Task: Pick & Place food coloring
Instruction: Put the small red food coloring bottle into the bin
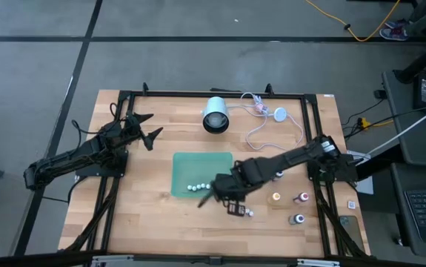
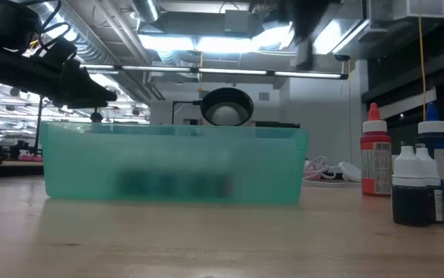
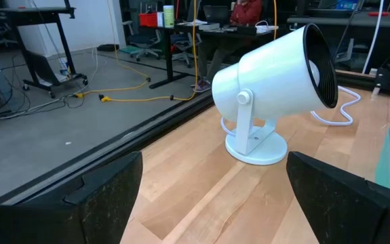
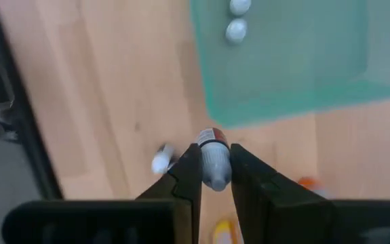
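Observation:
The food coloring bottles are tiny with pale caps. Several lie in the green tray [image 1: 201,172], their caps [image 4: 236,30] showing in the right wrist view. Others stand on the table to the right: orange [image 1: 275,197], red [image 1: 301,197], dark [image 1: 298,219], and one [image 1: 248,213] by my right gripper. The low view shows the red bottle [image 2: 374,158], a blue one [image 2: 432,133] and dark ones [image 2: 411,189]. My right gripper [image 1: 222,196] hovers off the tray's near right corner, shut on one bottle [image 4: 213,161]. My left gripper [image 1: 144,130] waits open at far left. My right gripper pinches one small bottle between its two fingertips [image 4: 189,169], coming from above and pointing down. The fingers sit on the bottle's pale grey part [image 4: 215,173]; its red-and-dark end [image 4: 211,135] sticks out past them. The bottle is lifted clear of the table.
A white lamp [image 1: 215,116] with a white cord [image 1: 261,130] stands at the far middle, also in the left wrist view [image 3: 269,88]. A black frame [image 1: 313,133] borders the table. Bare wood lies between the tray and the left arm.

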{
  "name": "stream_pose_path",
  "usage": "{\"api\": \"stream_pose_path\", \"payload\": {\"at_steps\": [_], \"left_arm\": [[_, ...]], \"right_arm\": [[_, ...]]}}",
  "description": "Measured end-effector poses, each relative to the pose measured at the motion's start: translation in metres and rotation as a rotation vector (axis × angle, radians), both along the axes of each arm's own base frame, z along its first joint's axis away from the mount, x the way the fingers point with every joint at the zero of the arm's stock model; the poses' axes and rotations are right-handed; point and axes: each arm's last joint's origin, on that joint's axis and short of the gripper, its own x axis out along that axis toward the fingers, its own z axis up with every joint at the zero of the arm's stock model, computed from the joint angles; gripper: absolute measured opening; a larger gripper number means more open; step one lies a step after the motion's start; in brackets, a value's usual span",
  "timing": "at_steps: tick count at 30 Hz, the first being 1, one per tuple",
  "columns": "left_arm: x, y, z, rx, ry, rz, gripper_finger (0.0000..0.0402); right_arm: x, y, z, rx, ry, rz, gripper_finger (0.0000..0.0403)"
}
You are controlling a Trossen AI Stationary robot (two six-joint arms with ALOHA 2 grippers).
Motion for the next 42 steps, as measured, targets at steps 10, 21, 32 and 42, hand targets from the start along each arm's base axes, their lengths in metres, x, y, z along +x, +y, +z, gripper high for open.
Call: {"api": "stream_pose_path", "payload": {"at_steps": [10,21,32,42], "left_arm": [[0.000,0.000,0.000,0.000,0.000,0.000,0.0361],[0.000,0.000,0.000,0.000,-0.001,0.000,0.0361],[0.000,0.000,0.000,0.000,0.000,0.000,0.0361],[0.000,0.000,0.000,0.000,0.000,0.000,0.0361]], "right_arm": [[0.038,-0.029,-0.049,-0.006,0.040,-0.036,0.0064],[0.058,-0.030,-0.087,0.008,0.050,-0.022,0.0065],[0.068,-0.033,-0.117,-0.001,0.082,-0.027,0.0067],[0.070,-0.038,-0.118,0.006,0.083,-0.070,0.0098]]}}
